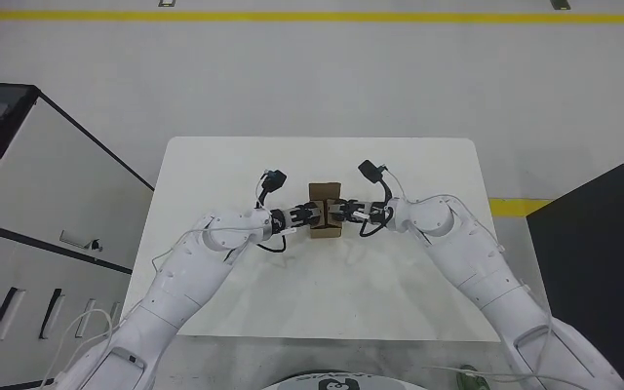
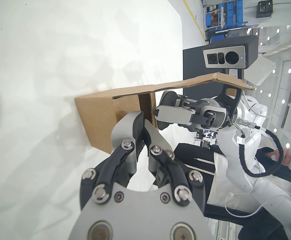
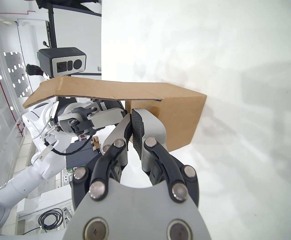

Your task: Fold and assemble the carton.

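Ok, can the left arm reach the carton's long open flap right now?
Likely yes: the long flap juts out free beside it. But its jaws are shut on the carton and must release first.

Robotics lab or industrial test floor: yellow tape line [image 1: 312,16] on the grey floor, plain white counter [image 1: 409,292], blue storage bins [image 2: 225,13] on racking, black partition [image 1: 575,263], grey cabinet [image 1: 49,185], coiled cable [image 3: 51,219] lying loose.
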Controlling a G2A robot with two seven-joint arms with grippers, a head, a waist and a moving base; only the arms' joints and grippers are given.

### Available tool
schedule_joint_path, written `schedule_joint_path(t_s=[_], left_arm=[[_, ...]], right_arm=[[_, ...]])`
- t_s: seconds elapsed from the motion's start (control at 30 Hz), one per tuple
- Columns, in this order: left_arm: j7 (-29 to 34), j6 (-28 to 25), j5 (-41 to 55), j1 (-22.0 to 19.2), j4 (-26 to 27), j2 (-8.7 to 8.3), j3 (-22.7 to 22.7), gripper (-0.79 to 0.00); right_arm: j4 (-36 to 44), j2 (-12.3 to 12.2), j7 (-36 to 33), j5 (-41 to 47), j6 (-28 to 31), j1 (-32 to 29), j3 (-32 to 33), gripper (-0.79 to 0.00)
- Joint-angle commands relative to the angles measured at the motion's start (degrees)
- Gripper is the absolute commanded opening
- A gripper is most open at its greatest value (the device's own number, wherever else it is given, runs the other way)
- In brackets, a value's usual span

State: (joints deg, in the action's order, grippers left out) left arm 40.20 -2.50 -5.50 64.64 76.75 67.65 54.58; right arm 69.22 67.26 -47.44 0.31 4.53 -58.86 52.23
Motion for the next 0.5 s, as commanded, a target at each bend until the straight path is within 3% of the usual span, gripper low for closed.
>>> schedule_joint_path(t_s=[0.0,0.47], left_arm=[[-0.02,-0.06,-0.03,0.17,0.19,-0.02,0.14,-0.785],[-0.14,-0.33,0.23,0.22,-0.06,0.22,0.28,-0.785]], right_arm=[[-0.04,-0.01,-0.02,-0.19,-0.22,-0.17,0.06,-0.785],[0.66,0.03,0.30,-0.96,-0.35,-0.65,0.66,-0.785]])
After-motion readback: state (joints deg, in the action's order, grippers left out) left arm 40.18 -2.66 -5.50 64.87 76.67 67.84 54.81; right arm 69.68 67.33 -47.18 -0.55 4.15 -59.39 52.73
